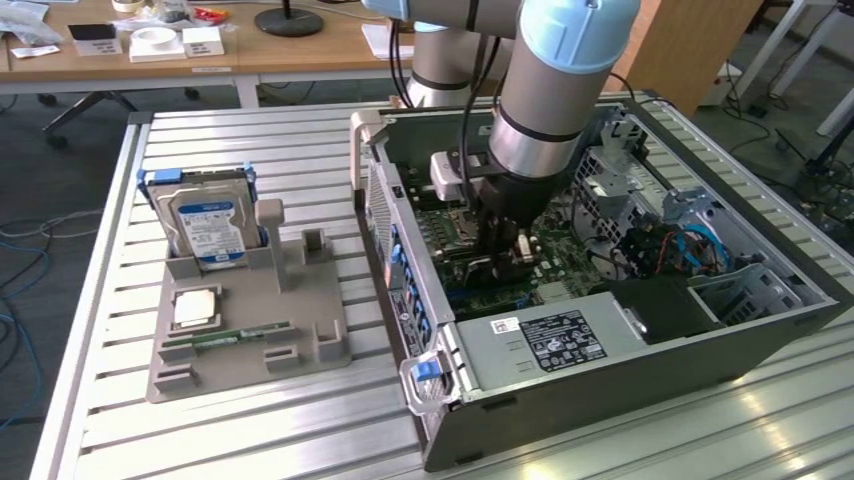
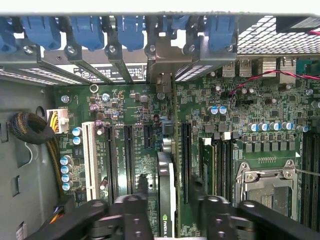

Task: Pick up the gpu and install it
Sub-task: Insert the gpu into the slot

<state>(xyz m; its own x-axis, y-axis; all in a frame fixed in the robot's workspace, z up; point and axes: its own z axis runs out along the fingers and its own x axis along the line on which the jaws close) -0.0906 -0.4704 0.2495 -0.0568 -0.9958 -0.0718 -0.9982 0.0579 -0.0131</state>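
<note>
The gpu point(image 2: 166, 172) stands on edge in a slot of the green motherboard point(image 2: 125, 105), seen from above as a thin dark card. Its silver bracket point(image 2: 162, 60) reaches the case's rear wall under the blue latches. My gripper point(image 2: 169, 189) straddles the card, open, with a small gap between each black finger point(image 2: 143, 187) and the card's sides. In the exterior view my gripper point(image 1: 505, 258) points straight down into the open computer case point(image 1: 641, 370), over the motherboard.
Beside the case, on the exterior view's left, a grey holder point(image 1: 314, 320) carries a hard drive point(image 1: 207, 225), a CPU point(image 1: 196, 308) and a RAM stick point(image 1: 227, 340). Inside the case are the power supply point(image 1: 561, 340), a CPU socket point(image 2: 265, 187) and cables point(image 2: 30, 130).
</note>
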